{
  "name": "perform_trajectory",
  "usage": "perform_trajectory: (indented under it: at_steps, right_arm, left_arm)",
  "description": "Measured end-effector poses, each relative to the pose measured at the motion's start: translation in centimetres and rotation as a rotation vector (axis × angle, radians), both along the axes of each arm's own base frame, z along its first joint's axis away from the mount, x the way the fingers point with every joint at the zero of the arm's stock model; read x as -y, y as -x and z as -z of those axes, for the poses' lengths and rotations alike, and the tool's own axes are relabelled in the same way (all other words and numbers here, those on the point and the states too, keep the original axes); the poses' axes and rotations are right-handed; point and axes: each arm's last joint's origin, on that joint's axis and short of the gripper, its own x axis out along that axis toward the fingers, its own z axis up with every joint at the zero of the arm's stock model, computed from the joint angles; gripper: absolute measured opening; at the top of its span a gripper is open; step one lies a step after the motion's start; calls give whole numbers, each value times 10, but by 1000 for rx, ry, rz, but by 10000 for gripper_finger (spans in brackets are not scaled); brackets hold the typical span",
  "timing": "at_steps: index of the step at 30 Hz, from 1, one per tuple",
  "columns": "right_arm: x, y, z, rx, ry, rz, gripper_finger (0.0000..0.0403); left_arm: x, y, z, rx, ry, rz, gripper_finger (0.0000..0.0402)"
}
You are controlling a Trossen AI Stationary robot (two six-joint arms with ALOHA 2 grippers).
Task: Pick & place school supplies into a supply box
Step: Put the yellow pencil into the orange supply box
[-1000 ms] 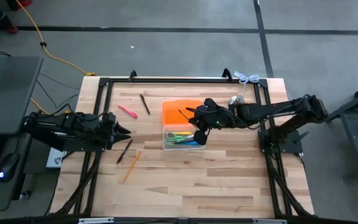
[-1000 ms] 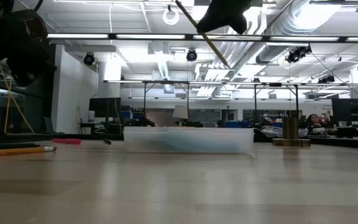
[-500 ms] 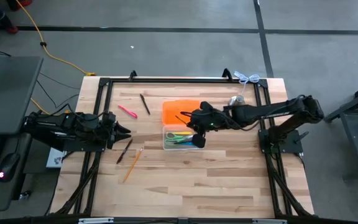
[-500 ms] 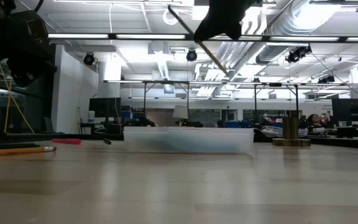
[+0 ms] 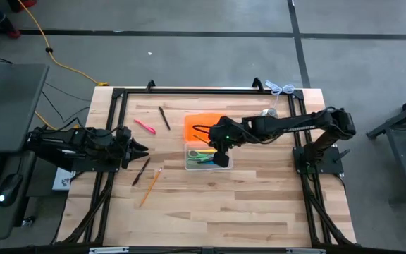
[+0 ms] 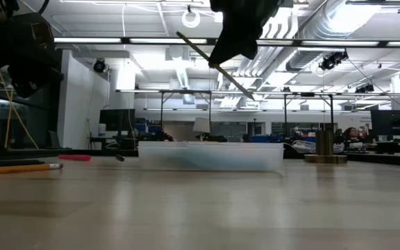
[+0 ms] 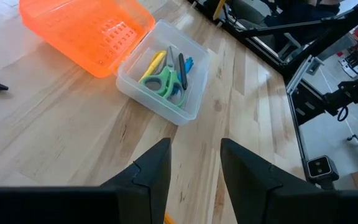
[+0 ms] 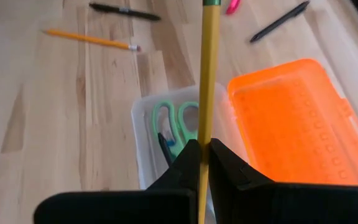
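The right gripper (image 5: pixel 216 134) is clenched on a wooden-yellow pencil (image 8: pixel 207 74), held in the air above the supply box (image 5: pixel 204 154). In the right wrist view the pencil's long axis runs straight out from between the fingers, over the clear tray and onward toward the items lying loose on the table (image 5: pixel 210 204); a green band shows at its far end. In the low view the pencil (image 6: pixel 214 66) is tilted, sloping down from its high end to its low end beneath the gripper, well clear of the box (image 6: pixel 210 155). The supply box is a clear rectangular tray with its bright orange lid (image 5: pixel 201 125) folded open flat beside it, on the side farther from the camera. Green-handled scissors (image 7: pixel 169 79), a yellow pen and a blue item lie inside the tray. No brand, label or legible writing can be made out on any item. A pink pen (image 5: pixel 144 126), a black pen (image 5: pixel 164 118), a dark pen (image 5: pixel 141 171) and a yellow pencil (image 5: pixel 151 185) lie loose on the table, well apart from the box. The left gripper (image 5: pixel 138 149) waits at the table's left side, fingers parted and grasping nothing.
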Motion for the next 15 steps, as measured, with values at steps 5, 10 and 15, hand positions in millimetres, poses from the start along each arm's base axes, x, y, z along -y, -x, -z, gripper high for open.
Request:
perform_trajectory:
  at_steps: [5,10,15]
  right_arm:
    - [1,-7,3,-49,-3,-19,1]
    - [1,-18,3,-107,22,-48,1]
    - [0,-33,6,-194,55,-90,1]
  left_arm:
    - [0,0,0,-2,0,0,170]
    - [0,0,0,-2,-6,-13,170]
    - [-1,0,1,-9,-11,-21,170]
